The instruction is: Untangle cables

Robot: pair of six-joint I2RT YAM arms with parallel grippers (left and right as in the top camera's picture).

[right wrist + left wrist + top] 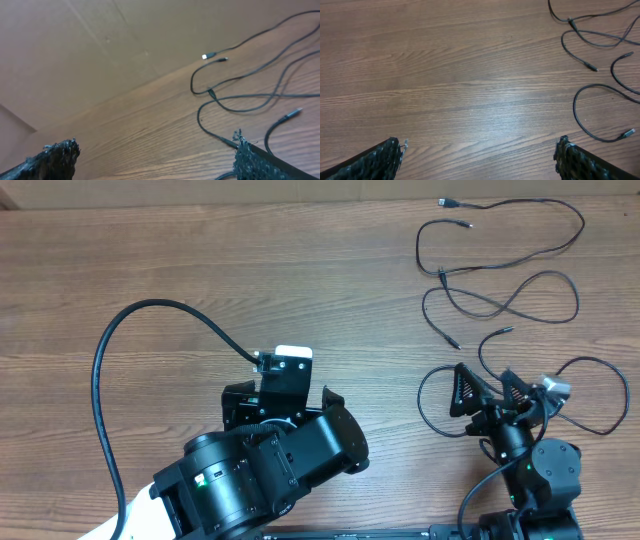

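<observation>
Thin black cables (505,302) lie as long loose strands on the wooden table at the far right, with small plug ends (447,202). Another strand (604,363) loops around my right gripper (489,387), which is open and empty well above the table. My left gripper (283,395) is open and empty over bare wood at the centre, left of the cables. The left wrist view shows its jaws (479,147) wide apart, with cable strands (583,36) and a loop with a plug (590,131) to the right. The right wrist view shows open jaws (155,147) and strands (235,77) ahead.
The left arm's thick black cable (100,370) arcs over the table's left side. A brown cardboard wall (75,50) stands behind the table's far edge. Bare wooden table (150,250) spreads left of the cables.
</observation>
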